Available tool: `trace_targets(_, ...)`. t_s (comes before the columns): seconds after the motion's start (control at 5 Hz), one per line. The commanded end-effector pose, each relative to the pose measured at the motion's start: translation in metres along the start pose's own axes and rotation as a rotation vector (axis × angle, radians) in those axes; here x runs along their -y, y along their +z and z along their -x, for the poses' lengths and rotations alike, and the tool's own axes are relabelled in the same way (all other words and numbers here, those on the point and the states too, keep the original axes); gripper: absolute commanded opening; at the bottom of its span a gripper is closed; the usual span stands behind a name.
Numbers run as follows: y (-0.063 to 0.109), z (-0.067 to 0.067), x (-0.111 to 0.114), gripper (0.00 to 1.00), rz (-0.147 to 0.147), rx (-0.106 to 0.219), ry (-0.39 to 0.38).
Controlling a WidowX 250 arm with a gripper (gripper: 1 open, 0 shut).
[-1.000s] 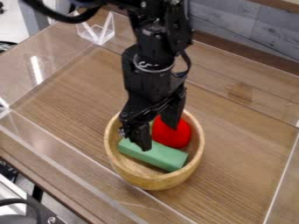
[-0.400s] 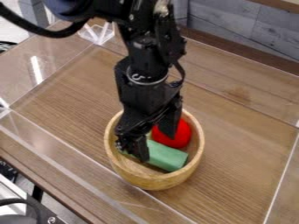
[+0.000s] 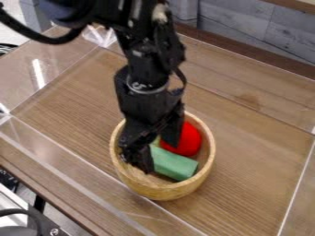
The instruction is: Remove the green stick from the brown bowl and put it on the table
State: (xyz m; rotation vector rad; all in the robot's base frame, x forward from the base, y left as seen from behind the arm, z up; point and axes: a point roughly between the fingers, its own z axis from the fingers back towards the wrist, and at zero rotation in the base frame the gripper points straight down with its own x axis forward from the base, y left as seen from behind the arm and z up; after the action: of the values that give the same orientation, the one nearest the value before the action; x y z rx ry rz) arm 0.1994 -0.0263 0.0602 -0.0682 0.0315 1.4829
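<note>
The bowl (image 3: pixel 164 166) is sitting near the bench's front edge, with a strip of bare wood-grain bench (image 3: pixel 246 101) lying open all around it, widest toward the back and the left side. Clear walls (image 3: pixel 50 88) are standing along the bench's edges, hemming that room in; the one at the right is only showing as a faint glare line.

The gripper (image 3: pixel 155 150) is pointing straight down into the bowl, its jaws standing apart, one dark finger on each side of the stick's (image 3: pixel 174 166) left end. Whether either finger is touching the stick is hard to make out, since the black fingers are blurring into shadow. The stick is lying inside the bowl, toward its front, with its left part hidden behind the fingers. A ball (image 3: pixel 186 139) is sitting just behind the stick, partly covered by the gripper. The arm's upper part is running out of the picture at the top.

The bowl is round, pale wood, thick-rimmed. The stick is a flat matte green bar. The ball is round and red.
</note>
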Motion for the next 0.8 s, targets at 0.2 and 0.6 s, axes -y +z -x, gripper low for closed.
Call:
trace_targets(0.2, -0.042, 0.024, 0.004, 0.0, 0.013, 0.012, 0.007)
trace_targets(0.6, -0.047, 0.032, 0.007, 0.0, 0.014, 0.013, 0.006)
